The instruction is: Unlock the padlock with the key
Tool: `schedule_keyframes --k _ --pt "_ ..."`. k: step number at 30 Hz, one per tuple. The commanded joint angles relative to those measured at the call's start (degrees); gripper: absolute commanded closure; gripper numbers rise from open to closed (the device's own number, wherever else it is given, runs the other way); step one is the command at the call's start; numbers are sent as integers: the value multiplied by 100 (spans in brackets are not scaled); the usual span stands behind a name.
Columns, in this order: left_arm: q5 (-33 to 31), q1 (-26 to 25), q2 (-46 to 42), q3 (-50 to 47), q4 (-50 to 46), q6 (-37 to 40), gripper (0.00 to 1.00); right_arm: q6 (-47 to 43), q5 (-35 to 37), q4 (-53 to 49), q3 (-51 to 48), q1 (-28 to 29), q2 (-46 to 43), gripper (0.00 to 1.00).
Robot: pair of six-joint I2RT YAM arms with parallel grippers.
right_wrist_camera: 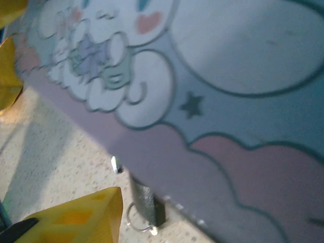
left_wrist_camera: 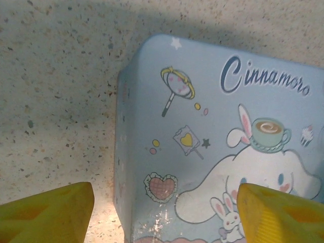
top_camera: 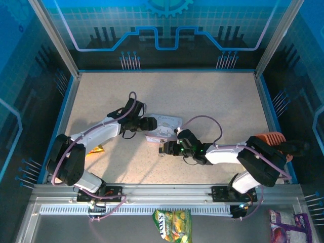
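**Padlock** (right_wrist_camera: 146, 200): you have a small dark body with a thin silvery loop below it. It is tucked against the lower near edge of the pale blue cartoon tin (right_wrist_camera: 228, 101), where the tin meets the surface (right_wrist_camera: 55, 152). The right wrist view is blurred here. You cannot tell whether the loop is the shackle or a key ring, and no key can be made out.

**Right jaws:** apart. One yellow finger (right_wrist_camera: 76, 217) sits low, just beside the padlock, and the other is out of sight. The padlock and the tin's edge lie on the visible finger's inner side and nothing is held. From above, this arm's tip is at the tin's near edge.

**Left jaws:** apart, straddling a corner of the tin (left_wrist_camera: 202, 126). One yellow finger (left_wrist_camera: 45, 212) is beside the side wall and the other is over the printed lid. You cannot tell whether either touches it.

**Tin:** from above it lies mid-surface (top_camera: 167, 124), between the two arm tips.

**Risks, as judged from this position:**
- The padlock is crowded by the tin's edge. If you close the right jaws here, they may catch the rim instead and lift or drag the tin.
- The tin is not clamped. A push from the right arm would probably slide it and carry the padlock out of line.
- The lock is small and its loop thin, so an off-centre pinch could flick it away.
- The key is not located. Confirm where it is before you commit.
- The two arm tips are near each other, so a wide correction risks contact.
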Motion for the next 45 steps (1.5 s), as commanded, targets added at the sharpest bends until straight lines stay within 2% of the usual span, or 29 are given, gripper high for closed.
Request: schedule_keyframes --k 1,4,6,10,14,20,29,45 --pt "372 31 173 54 46 40 25 -269 -420 176 281 -390 192 52" --pt "561 27 282 -11 172 -72 27 -502 -1036 547 398 -707 366 53" --pt "571 23 307 -65 265 -159 28 -531 -1107 653 395 -786 373 55" --pt "339 22 346 -187 313 -388 28 -524 -995 782 239 -786 328 58" --pt "250 23 411 -283 430 -575 27 -245 -912 1517 -78 -662 474 66" --pt "241 25 421 -363 591 -775 27 -166 -297 1922 -143 -209 712 66" --pt "289 31 424 -418 698 -900 28 -128 442 1644 -160 -52 744 66" --pt "369 23 421 -593 850 -1052 29 30 247 2283 -8 23 1428 72"
